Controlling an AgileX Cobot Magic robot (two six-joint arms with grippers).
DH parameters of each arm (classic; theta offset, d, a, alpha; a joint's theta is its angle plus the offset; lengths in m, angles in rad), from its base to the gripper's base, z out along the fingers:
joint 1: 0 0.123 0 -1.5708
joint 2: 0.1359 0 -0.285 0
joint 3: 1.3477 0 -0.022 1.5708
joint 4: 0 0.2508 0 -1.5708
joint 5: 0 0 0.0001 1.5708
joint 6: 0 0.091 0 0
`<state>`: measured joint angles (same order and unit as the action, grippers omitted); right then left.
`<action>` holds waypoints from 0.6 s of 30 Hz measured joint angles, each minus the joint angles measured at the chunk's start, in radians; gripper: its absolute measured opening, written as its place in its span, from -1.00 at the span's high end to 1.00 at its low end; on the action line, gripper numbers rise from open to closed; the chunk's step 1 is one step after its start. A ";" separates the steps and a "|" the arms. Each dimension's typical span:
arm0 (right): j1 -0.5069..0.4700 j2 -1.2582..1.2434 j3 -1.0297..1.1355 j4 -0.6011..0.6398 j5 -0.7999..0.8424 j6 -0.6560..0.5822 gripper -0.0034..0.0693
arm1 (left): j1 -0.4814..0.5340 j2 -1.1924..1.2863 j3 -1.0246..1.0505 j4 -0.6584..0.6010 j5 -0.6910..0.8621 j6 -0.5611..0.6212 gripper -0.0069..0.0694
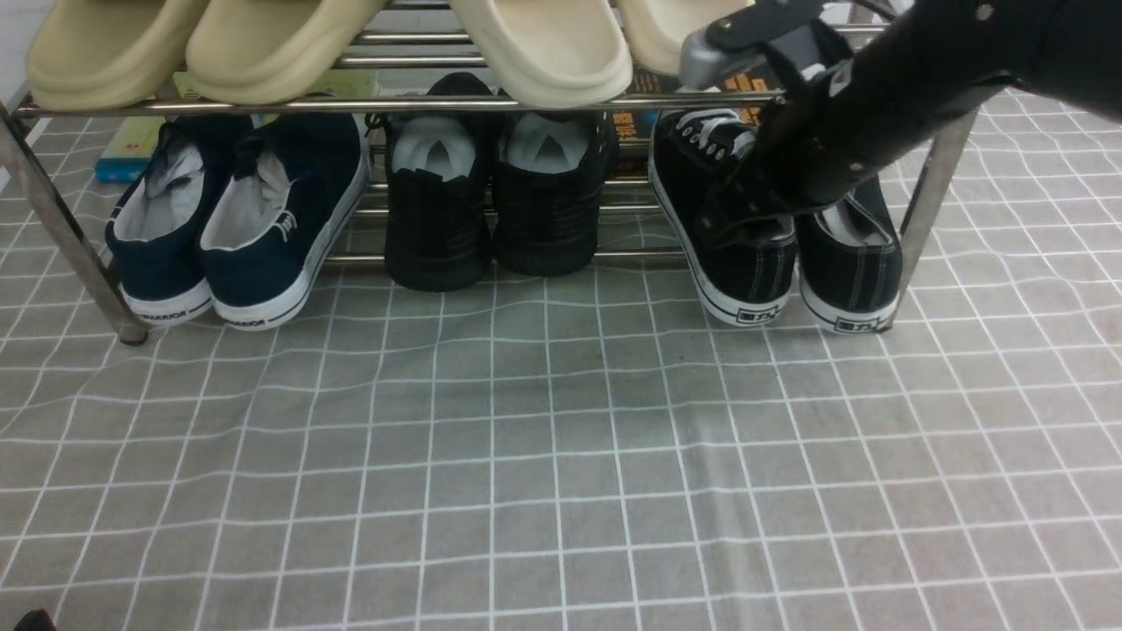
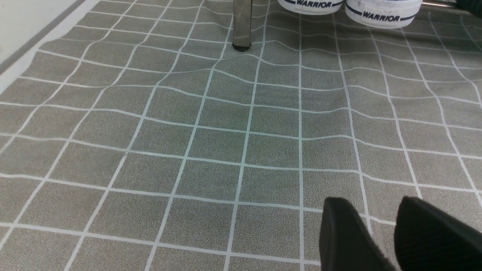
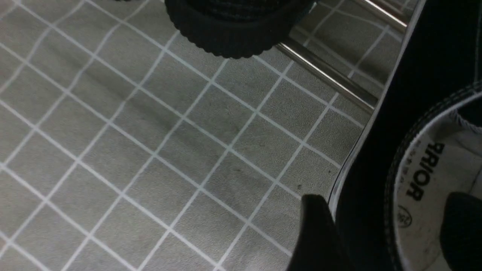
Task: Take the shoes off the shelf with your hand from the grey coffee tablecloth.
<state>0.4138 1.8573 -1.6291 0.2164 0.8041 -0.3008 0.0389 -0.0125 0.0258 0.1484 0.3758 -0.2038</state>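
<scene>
Clearly, "WARRIOR" marks the heels of the navy pair [image 2: 382, 13] and (partly, "RIOR") an insole of the shoes [image 1: 754, 263], lower right on the shelf [image 1: 412, 103]. Right gripper [image 3: 388, 195] parted astride one shoe's wall; left gripper [image 2: 371, 205] parted, empty, over open tablecloth [image 1: 561, 456].

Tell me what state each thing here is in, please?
shelf: upright, shoes on both tiers.
black canvas sneakers: side by side on the lower tier, heels out.
grey tablecloth: spread out, slightly wrinkled.
right fingers: open, straddling one canvas sneaker's side wall.
left fingers: open, empty, above the tablecloth.
navy sneakers: lower tier, untouched.
black knit shoes: lower tier, untouched.
beige slippers: top tier.
</scene>
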 joint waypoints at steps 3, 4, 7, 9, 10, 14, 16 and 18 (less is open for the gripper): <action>0.009 0.058 -0.006 -0.040 -0.005 0.000 -0.28 | 0.000 0.000 0.000 0.000 0.000 0.000 0.19; 0.010 0.070 -0.007 -0.047 -0.005 0.000 -0.27 | 0.000 0.000 0.000 0.000 0.000 0.000 0.19; 0.010 0.097 -0.011 -0.075 -0.016 0.000 -0.16 | 0.000 0.000 0.000 0.000 0.001 0.000 0.19; 0.010 0.106 -0.012 -0.084 -0.020 0.000 0.09 | 0.000 0.000 0.000 0.000 0.001 0.000 0.19; 0.010 0.108 -0.012 -0.085 -0.016 0.000 0.26 | 0.000 0.000 0.000 0.000 0.001 0.000 0.19; 0.013 0.097 -0.012 -0.070 0.024 0.001 0.85 | 0.000 0.000 0.000 0.000 0.001 0.000 0.19; 0.019 0.075 -0.011 -0.068 0.068 0.004 0.87 | 0.000 0.000 0.000 0.000 0.001 0.000 0.19; 0.027 0.046 -0.010 -0.055 0.113 0.006 0.87 | 0.000 0.000 0.000 0.000 0.001 0.000 0.19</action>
<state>0.4411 1.9028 -1.6386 0.1613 0.9174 -0.2948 0.0389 -0.0125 0.0258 0.1484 0.3766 -0.2038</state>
